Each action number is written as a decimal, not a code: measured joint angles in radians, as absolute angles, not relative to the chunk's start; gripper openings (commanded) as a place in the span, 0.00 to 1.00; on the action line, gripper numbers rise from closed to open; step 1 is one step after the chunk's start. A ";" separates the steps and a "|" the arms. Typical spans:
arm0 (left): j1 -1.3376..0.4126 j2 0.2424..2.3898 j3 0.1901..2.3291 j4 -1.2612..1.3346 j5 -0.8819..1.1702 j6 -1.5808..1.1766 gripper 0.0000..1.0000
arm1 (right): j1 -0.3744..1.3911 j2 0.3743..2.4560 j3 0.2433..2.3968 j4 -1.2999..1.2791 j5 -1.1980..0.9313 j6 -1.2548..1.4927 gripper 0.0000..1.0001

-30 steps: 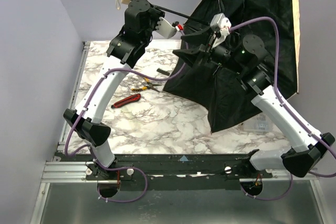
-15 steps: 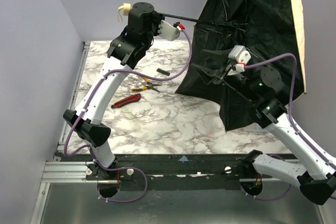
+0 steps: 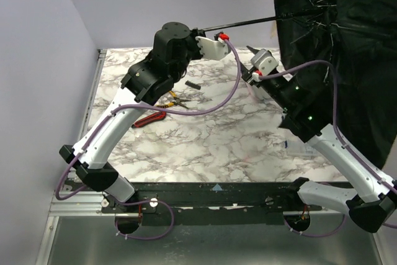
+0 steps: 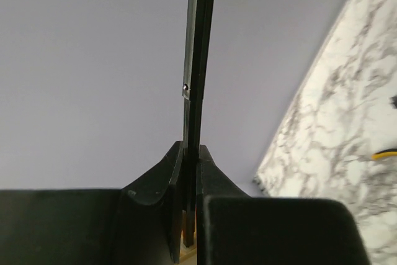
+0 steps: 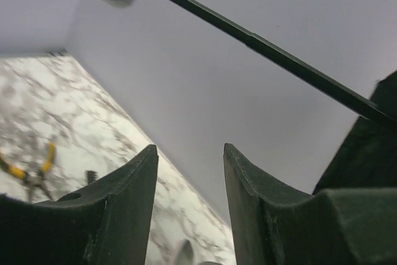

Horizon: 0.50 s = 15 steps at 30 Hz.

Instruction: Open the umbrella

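The umbrella [image 3: 347,41] hung in the air at the far right corner, above the table [image 3: 205,134]. Its black lining and thin ribs faced the arms, and the canopy looked spread wide. Its shaft [image 3: 254,22] ran almost level from the canopy back to the left gripper [image 4: 191,153], whose fingers were pinched tight on the rod near its handle end. I could not see the knob itself. The right gripper [image 5: 189,147] sat just below the shaft and apart from it, its fingers parted and gripping nothing, with the rod crossing above them. By my reckoning the opening was nearly done. What I could not tell was whether the slider had latched up by the ribs, for that part was lost against the dark cloth. To finish well, the left grip would need to be firm and square so the thin rod could not twist or slip under the weight of the canopy. If a last push was wanted, the right fingers should close round the shaft loosely and run straight along it toward the canopy. They would have to stay off the ribs and fabric, which looked easy to snag. The canopy also sat near the walls, so any swing should be slow.
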<state>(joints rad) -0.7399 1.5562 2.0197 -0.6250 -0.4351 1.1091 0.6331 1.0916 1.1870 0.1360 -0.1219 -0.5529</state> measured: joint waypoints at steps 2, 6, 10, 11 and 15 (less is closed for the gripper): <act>-0.763 1.536 1.983 -0.632 -0.435 1.032 0.00 | 0.633 1.082 1.162 0.158 -0.087 -0.654 0.48; -0.793 1.502 1.912 -0.645 -0.441 0.891 0.00 | 0.633 1.038 1.119 0.195 -0.050 -0.867 0.48; -0.807 1.503 1.907 -0.692 -0.451 0.750 0.00 | 0.633 1.005 1.090 0.265 -0.038 -1.079 0.48; -0.810 1.503 1.907 -0.704 -0.453 0.713 0.00 | 0.633 0.998 1.079 0.282 -0.038 -1.129 0.48; -0.819 1.501 1.900 -0.737 -0.452 0.597 0.00 | 0.633 1.003 1.040 0.350 -0.038 -1.336 0.50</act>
